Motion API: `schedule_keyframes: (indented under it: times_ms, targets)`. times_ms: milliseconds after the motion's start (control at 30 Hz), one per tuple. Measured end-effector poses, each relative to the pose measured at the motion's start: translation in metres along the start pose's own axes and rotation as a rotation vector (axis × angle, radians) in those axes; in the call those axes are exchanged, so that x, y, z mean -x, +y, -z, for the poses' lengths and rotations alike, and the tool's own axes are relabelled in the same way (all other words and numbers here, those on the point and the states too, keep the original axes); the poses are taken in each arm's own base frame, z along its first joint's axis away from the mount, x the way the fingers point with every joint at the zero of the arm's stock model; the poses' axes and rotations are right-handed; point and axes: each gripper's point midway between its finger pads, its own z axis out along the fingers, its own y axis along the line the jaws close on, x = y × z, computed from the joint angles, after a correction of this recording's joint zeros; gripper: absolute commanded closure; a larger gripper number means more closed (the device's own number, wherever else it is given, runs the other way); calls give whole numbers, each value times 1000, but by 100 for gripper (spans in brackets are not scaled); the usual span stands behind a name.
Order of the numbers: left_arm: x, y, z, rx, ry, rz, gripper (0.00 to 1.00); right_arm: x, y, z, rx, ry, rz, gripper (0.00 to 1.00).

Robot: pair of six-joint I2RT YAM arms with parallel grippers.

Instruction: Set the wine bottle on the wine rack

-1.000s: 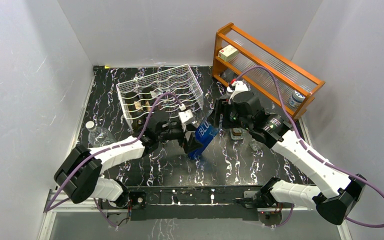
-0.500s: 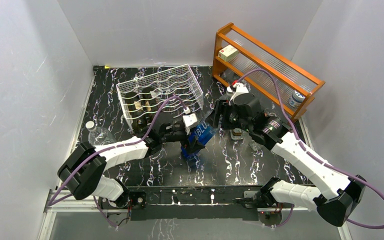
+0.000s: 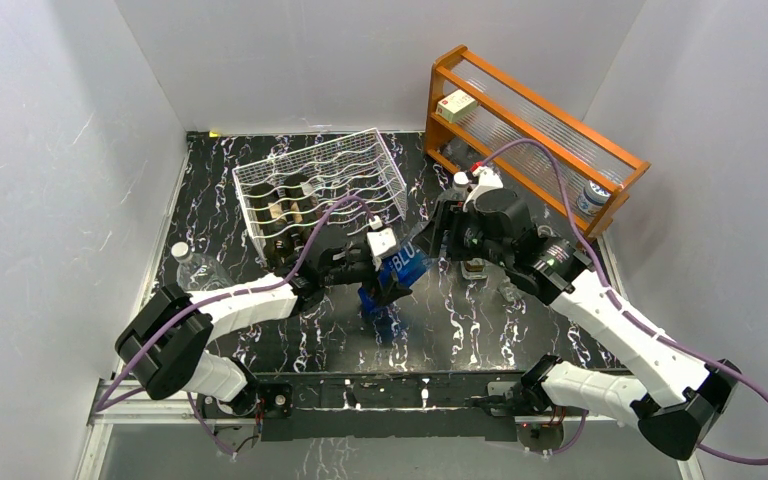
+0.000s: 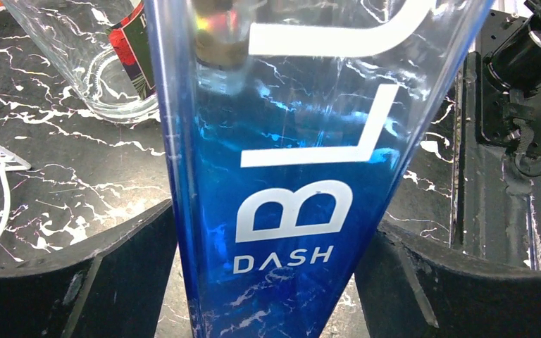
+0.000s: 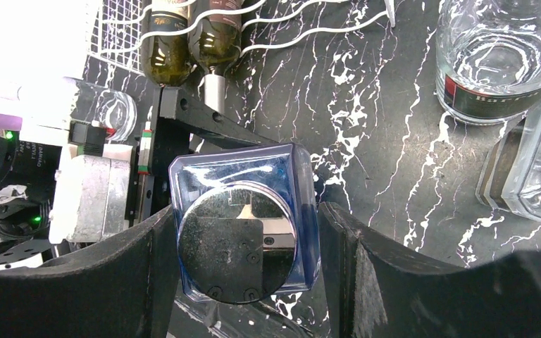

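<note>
Blue glass fills the gap between the fingers of the left tool [image 4: 269, 224]. Both black pads press the flat sides of the wine bottle [image 4: 289, 176], so this tool is closed on it, just beside the white "DASH" lettering. The right tool [image 5: 246, 211] is likewise clamped on the same bottle. Its two fingers bear on opposite sides near one square end, which faces the right wrist camera.

From above, the wine bottle [image 3: 400, 268] is held tilted over the counter [image 3: 460, 320] between both tools. It sits near the right front corner of the wine rack [image 3: 320, 180] and is not in any cradle.

The left arm [image 3: 245, 300] runs low from its base toward the centre, with the wrist turned to the right. The right arm [image 3: 620, 325] folds at an outer elbow, then reaches diagonally inward and forward.

Dark bottles [image 3: 285, 205] lie in the left cradles of the white wire rack. The counter is black marble with white veins. An orange wooden shelf [image 3: 530, 120] stands at the back right, and a clear bottle [image 3: 195, 268] lies at the left edge. Plain white walls enclose the counter on three sides.
</note>
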Motion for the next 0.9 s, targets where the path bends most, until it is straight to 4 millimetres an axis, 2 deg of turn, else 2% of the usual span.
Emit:
schedule_keyframes:
  times_ms: [133,267,400,500,633,667,733,800,900]
  targets:
    - [-4,1,1,6,8,-12,23,1,1,2,4,-7,-2,70]
    - [-14,1,3,13,24,-23,21,2,2,4,9,-11,-4,70]
    - [-8,1,5,16,6,-48,23,2,3,6,17,-11,-6,70]
    - [1,1,6,16,-23,-73,36,2,4,6,23,-7,-9,69]
    - [6,3,6,22,-39,-107,63,4,5,8,23,-15,-33,69]
    - [8,4,6,25,-43,-115,71,5,4,8,22,-19,-39,68]
    - [10,5,6,30,-50,-127,100,6,4,9,22,-24,-43,66]
    - [11,6,7,34,-53,-137,100,6,5,11,27,-25,-42,58]
    - [14,8,8,45,-57,-158,100,7,6,12,34,-27,-36,39]
